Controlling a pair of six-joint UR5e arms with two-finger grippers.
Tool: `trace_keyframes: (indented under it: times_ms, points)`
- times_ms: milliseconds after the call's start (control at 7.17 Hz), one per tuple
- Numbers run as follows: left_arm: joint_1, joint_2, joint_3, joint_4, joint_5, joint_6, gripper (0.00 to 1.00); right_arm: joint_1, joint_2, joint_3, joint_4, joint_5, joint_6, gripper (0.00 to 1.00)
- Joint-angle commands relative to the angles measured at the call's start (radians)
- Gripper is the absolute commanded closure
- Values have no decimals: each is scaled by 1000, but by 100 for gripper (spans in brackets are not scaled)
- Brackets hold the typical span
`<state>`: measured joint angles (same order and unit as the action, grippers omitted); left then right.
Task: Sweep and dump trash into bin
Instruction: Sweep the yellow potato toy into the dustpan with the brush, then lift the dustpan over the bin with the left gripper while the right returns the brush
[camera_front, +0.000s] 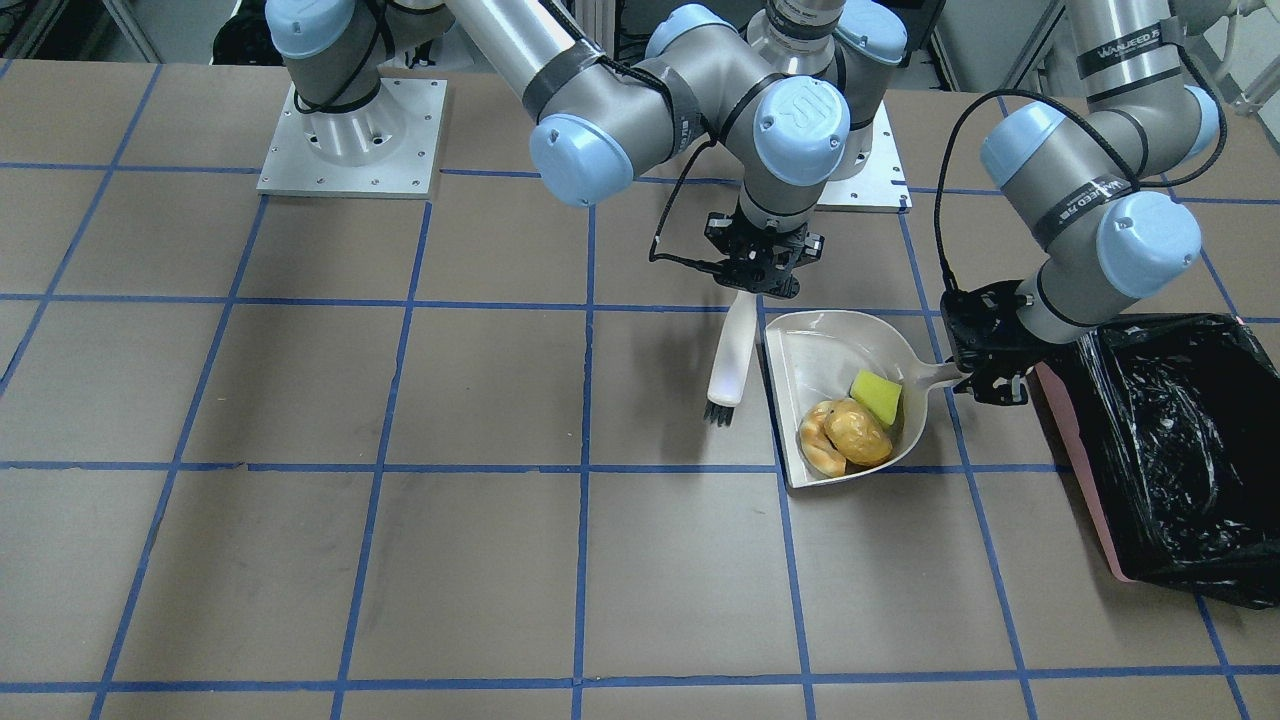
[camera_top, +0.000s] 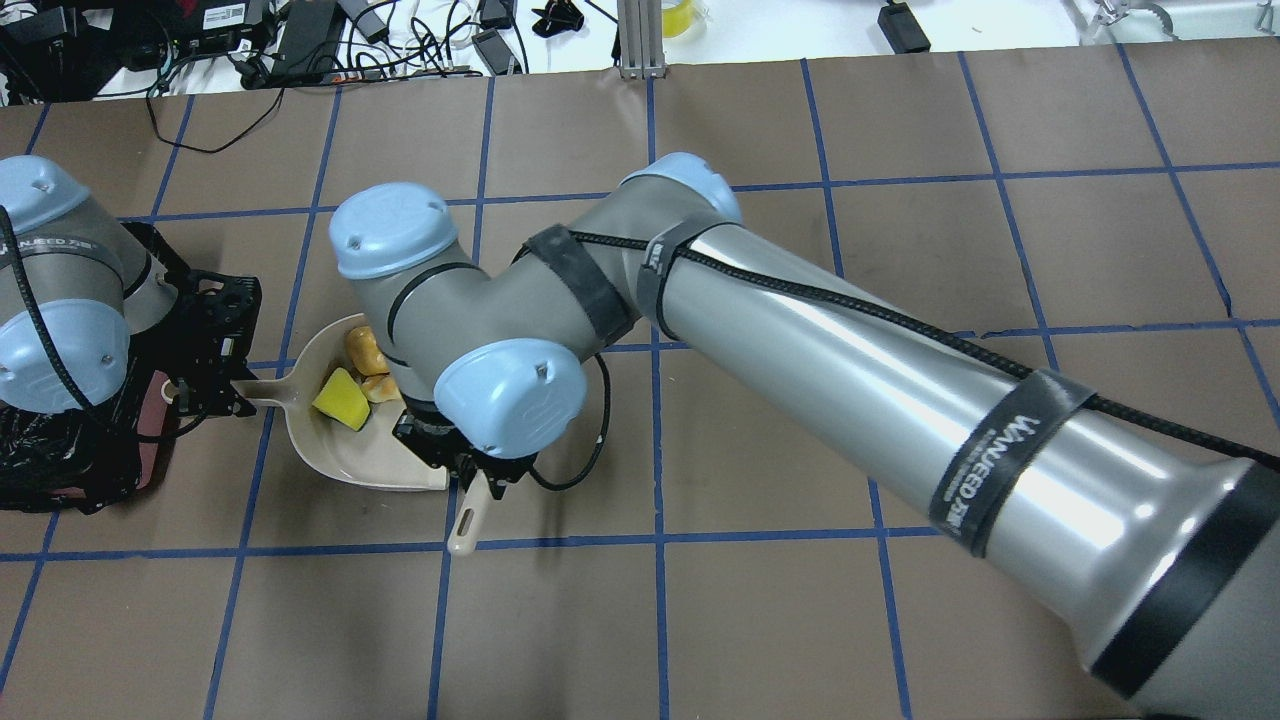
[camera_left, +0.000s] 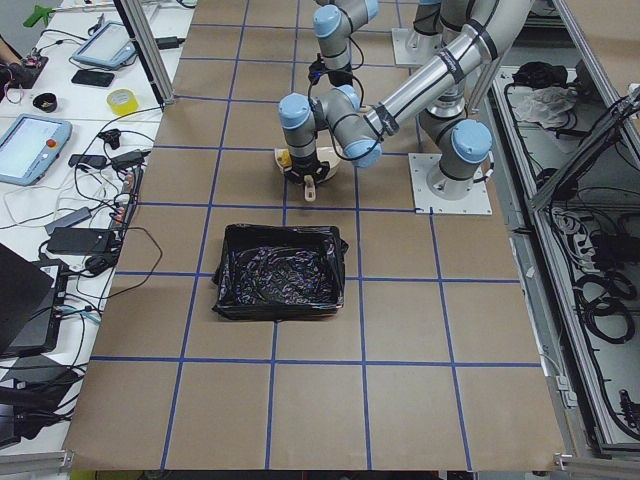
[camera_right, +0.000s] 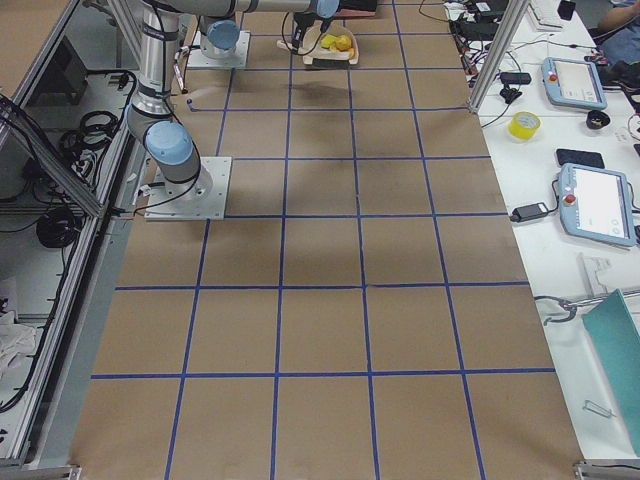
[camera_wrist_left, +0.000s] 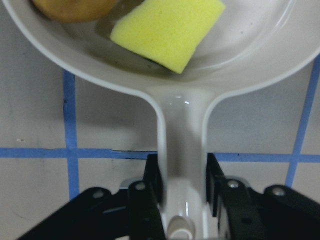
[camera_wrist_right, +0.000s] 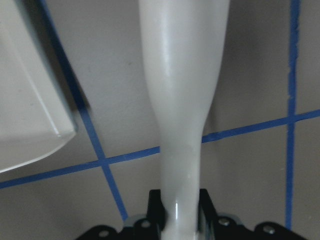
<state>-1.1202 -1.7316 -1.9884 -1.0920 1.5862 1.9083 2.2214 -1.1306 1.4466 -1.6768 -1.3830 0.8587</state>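
Observation:
The cream-white dustpan (camera_front: 822, 345) is just above the table and holds all the trash: the golden-brown lump (camera_front: 858, 435), the yellow-green sponge wedge (camera_front: 877, 397) and the tan bread piece (camera_front: 817, 447). My left gripper (camera_front: 985, 372) is shut on the dustpan's handle (camera_wrist_left: 182, 150), between the pan and the bin (camera_front: 1130, 420), a pink container with a black bag. My right gripper (camera_front: 757, 282) is shut on a white brush (camera_front: 730, 355). The brush hangs beside the pan's open edge, bristles (camera_front: 720, 413) down at the table. The sponge (camera_wrist_left: 167, 30) shows close in the left wrist view.
The right arm's wrist (camera_top: 480, 300) hangs over the dustpan (camera_top: 350, 455) in the overhead view and hides part of the trash. Both arm bases (camera_front: 350, 140) stand at the table's robot side. Blue tape lines grid the brown table (camera_front: 400, 560).

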Motion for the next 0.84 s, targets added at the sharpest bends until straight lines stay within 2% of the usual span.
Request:
trace_keyframes:
  times_ms: [0, 139, 418, 697]
  points:
    - [96, 17, 113, -104, -38, 5, 100, -188, -127, 17, 154, -22, -235, 100]
    - [161, 15, 213, -170, -40, 6, 100, -292, -186, 29, 214, -28, -350, 100]
    - [290, -2, 388, -322, -41, 5, 100, -515, -216, 63, 243, -105, -572, 100]
    - [431, -26, 448, -341, -35, -3, 100, -705, -206, 67, 229, -161, -732, 100]
